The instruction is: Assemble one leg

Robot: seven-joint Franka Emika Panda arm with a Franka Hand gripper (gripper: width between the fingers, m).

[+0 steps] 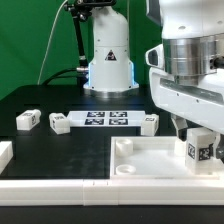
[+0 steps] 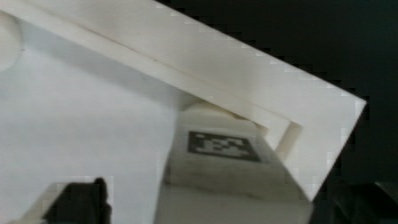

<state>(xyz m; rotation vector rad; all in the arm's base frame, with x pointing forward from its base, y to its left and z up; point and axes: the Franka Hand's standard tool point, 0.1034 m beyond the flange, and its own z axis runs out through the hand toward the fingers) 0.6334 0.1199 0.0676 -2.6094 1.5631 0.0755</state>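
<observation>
Right now stands upright, the leg [image 1: 199, 150], at the near corner of the big flat white panel [image 1: 150, 160] on the exterior view's right, tag facing the camera. Sits under the gripper [image 1: 190, 128], whose dark fingers reach down just above and beside it; cannot tell from either view whether the fingers are clamped on it or merely close around it. Shows in the wrist view as a white block with a black-and-white tag [image 2: 222, 145], pressed into the angle where two raised rims of the panel [image 2: 107, 120] meet. Blur two dark fingertips [image 2: 75, 200] at the bottom edge of that same view.

Further out: three more legs of the same kind on the black table [image 1: 40, 100]. Lies one [image 1: 28, 120] toward the exterior view's left, another [image 1: 60, 123] just beside the marker board [image 1: 108, 119], a third [image 1: 150, 121] at the board's other end, close to the gripper body. Fills the exterior view's right, the bulky white arm [image 1: 190, 60]. Stands behind the board a white robot base [image 1: 108, 60] with a blue glow. Runs along the near edge a white rail [image 1: 60, 187], with a white piece [image 1: 5, 152] at the far left.
</observation>
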